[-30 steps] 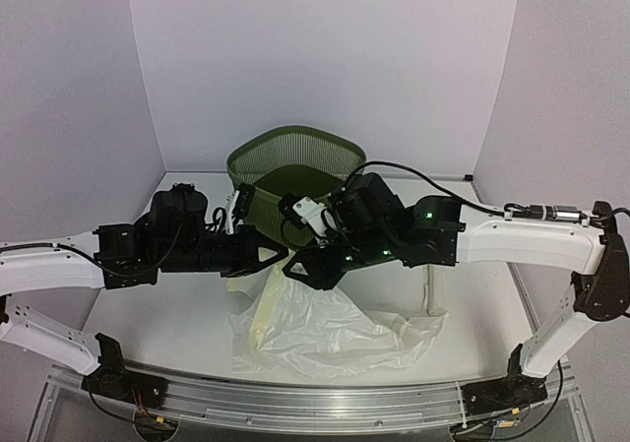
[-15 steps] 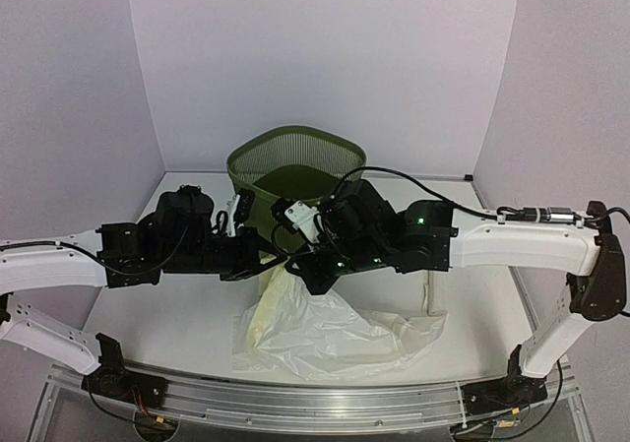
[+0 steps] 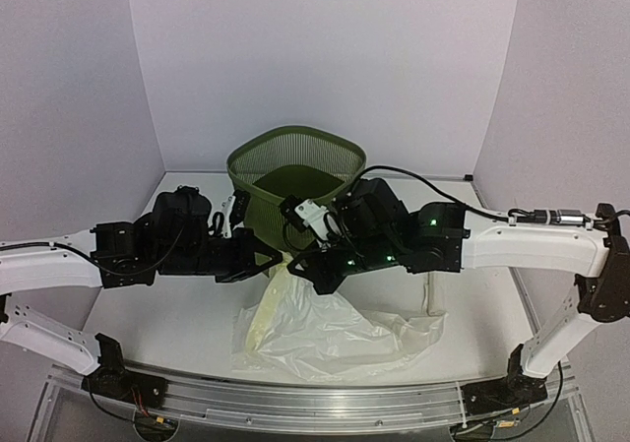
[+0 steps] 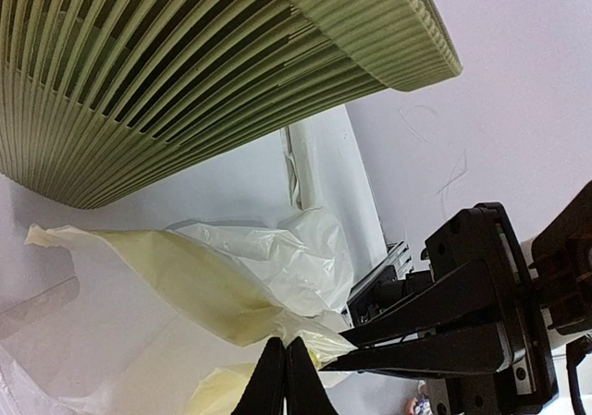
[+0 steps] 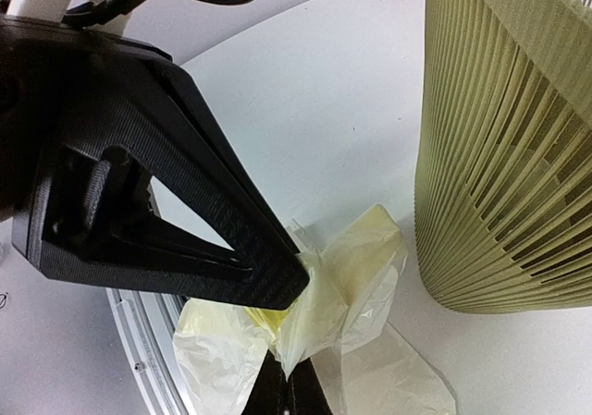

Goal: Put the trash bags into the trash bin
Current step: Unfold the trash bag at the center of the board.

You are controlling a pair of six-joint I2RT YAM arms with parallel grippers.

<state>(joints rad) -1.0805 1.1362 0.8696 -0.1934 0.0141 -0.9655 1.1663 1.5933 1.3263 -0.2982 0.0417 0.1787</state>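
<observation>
The olive-green slatted trash bin [image 3: 295,131] stands at the back middle of the table. It also shows in the left wrist view [image 4: 185,73] and the right wrist view [image 5: 509,156]. The pale yellowish trash bag [image 3: 335,329] lies spread in front of it, with its upper edge lifted to both grippers. My left gripper [image 3: 280,262] [image 4: 284,346] is shut on a bunched fold of the bag [image 4: 213,286]. My right gripper [image 3: 296,266] [image 5: 289,369] faces it, shut on the same bunch of the bag [image 5: 351,276]. Both grippers hang just in front of the bin's lower wall.
An aluminium rail [image 3: 325,403] runs along the near table edge by the arm bases. White walls close in the back and both sides. A pale narrow strip [image 3: 430,292] lies on the table to the right of the bag.
My right gripper has closed on the bag's raised fold next to the left gripper. Both grippers and the fold stayed nearly in place.
</observation>
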